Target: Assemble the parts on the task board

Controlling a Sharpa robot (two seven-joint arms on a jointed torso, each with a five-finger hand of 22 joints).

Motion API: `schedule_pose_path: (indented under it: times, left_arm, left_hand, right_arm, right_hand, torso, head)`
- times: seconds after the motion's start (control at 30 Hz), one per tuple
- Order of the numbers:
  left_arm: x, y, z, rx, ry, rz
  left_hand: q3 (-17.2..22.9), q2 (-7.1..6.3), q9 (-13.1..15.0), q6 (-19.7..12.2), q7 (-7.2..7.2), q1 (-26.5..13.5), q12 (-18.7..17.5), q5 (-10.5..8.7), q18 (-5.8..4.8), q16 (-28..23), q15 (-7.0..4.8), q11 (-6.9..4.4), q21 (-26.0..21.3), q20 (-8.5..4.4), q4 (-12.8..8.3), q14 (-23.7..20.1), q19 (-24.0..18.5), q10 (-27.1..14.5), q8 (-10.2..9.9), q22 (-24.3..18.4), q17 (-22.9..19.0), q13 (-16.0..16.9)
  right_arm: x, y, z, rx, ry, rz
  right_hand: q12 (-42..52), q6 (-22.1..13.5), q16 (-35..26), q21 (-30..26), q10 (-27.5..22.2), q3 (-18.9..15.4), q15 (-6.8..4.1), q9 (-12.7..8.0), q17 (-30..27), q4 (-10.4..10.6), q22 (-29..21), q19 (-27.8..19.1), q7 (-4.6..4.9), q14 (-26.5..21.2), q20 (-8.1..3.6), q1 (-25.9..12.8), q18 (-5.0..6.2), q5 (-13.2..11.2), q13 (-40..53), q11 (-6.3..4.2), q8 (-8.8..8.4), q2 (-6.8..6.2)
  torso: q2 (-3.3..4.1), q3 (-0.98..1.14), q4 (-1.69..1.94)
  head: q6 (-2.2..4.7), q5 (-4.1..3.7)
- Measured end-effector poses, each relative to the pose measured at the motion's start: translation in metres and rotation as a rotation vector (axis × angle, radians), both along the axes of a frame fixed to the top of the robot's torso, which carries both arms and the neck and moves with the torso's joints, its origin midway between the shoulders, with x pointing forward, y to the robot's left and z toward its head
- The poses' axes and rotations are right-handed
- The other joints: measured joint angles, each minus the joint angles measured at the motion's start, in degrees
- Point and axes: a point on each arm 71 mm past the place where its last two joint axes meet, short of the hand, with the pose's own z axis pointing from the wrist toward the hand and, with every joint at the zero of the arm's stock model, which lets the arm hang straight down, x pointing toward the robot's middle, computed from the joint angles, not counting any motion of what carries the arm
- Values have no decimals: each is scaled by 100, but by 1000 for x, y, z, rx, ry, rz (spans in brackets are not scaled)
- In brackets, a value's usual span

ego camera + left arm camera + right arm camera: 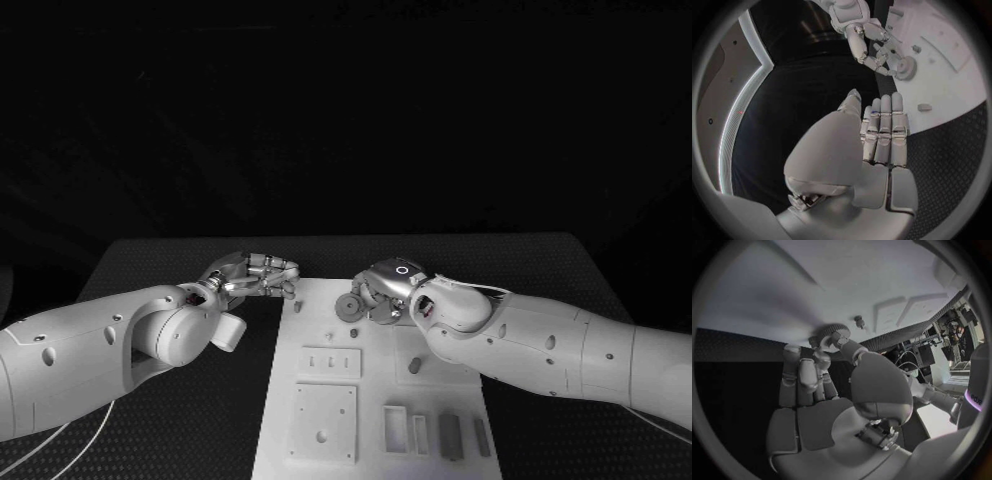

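Task board [378, 400] sits centre-bottom of head view, running up to mid-frame. Right hand [382, 293] is at the board's upper end, just right of centre; fingers pinch a round toothed part, a gear [351, 306], at its rim. In left wrist view the same gear [906, 67] shows upper right, flat on or just over the board w/ the right hand's fingers [873, 60] on it; can't tell if it's seated. Right wrist view: gear [833, 332] at the fingertips, mid-frame, w/ a small peg [859, 320] standing just beside it on the board.

Left hand [257, 274] hovers left of centre by the board's upper left corner, holding nothing; fingers straight and side by side in its wrist view [882, 132].

Progress, as a judgement: early-to-mid. Gear placement is under way. Several loose parts [450, 436] lie near the lower right of the board, plus one small part [415, 366] mid-board, so most of the assembly seems left.
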Motion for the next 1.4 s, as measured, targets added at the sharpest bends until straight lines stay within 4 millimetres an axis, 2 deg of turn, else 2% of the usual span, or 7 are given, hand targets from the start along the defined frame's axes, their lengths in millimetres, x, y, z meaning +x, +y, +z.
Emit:
schedule_pose_path:
  times: [0.33,0.6,1.0,1.23,1.27,1.3,1.4]
  left_arm:
    - [0,1,0,1,2,1]
    - [-1,2,0,1,3,2]
    - [-2,3,0,1,5,3]
    - [-2,4,0,1,5,4]
    - [-2,4,0,2,5,4]
    - [-2,4,0,2,5,4]
    - [-2,4,0,2,6,4]
  left_hand:
    - [0,-10,-2,0,0,-16,0,0,-2,-22,0,0,0,0,0,0,0,0,0,-1,5,0]
    - [0,-10,-5,-20,20,-15,0,0,-21,-22,0,0,0,0,0,0,0,0,0,4,12,3]
    - [0,-9,-10,-20,20,-15,0,0,-26,-22,15,21,0,0,0,15,0,-21,-24,3,13,4]
    - [0,-9,-10,-20,20,-15,0,0,-29,-22,15,21,0,0,0,15,0,-21,-23,3,17,3]
    - [0,-9,-10,-20,20,-15,0,0,-29,-22,15,21,0,0,0,15,0,-21,-23,4,17,3]
    - [0,-9,-10,-20,20,-15,0,0,-30,-22,15,21,0,0,0,15,0,-21,-24,7,17,3]
    - [0,-9,-10,-20,20,-15,0,0,-33,-22,15,21,0,0,0,15,0,-21,-24,8,17,3]
  right_arm:
    - [-1,0,0,-1,-1,4]
    - [-3,-2,0,-9,-10,1]
    - [-5,-3,-2,-34,-26,-4]
    - [-6,-3,-2,-37,-19,-3]
    - [-7,-2,-2,-36,-15,2]
    - [-9,0,-3,-36,-10,8]
    - [-11,1,-5,-36,1,16]
  right_hand:
    - [0,22,0,0,13,-17,-60,-11,6,-97,0,-16,-16,0,-14,-1,0,0,-15,-36,2,47]
    - [0,45,0,0,54,-17,-110,86,35,-207,0,-16,-27,51,-13,22,0,0,-28,-119,192,69]
    - [-23,86,-1,0,94,-2,-153,165,33,-192,0,-14,-28,89,-11,-47,0,-1,-44,-201,272,1]
    - [-23,99,-1,0,94,31,-153,168,16,-159,0,-14,-39,89,-11,-47,0,-1,-44,-200,282,1]
    - [-23,461,0,-2,133,31,-196,200,12,-159,0,-25,-163,43,-2,-47,22,-1,-44,-213,314,1]
    - [-23,729,0,-3,136,30,-210,196,5,-159,0,-30,-124,25,-2,-47,34,-1,-44,-220,312,1]
    - [-23,800,0,-3,137,30,-211,194,-3,-159,0,-30,-100,25,-3,-47,33,-1,-44,-220,288,1]
  torso:
    - [0,-1,-3]
    - [-1,-1,-3]
    - [-1,2,-7]
    - [-1,2,-8]
    - [-2,2,-8]
    - [-2,2,-7]
    - [-3,0,-3]
  head:
    - [-5,-3]
    - [-20,-1]
    - [-36,14]
    - [-52,6]
    - [-53,5]
    - [-54,1]
    - [-55,-4]
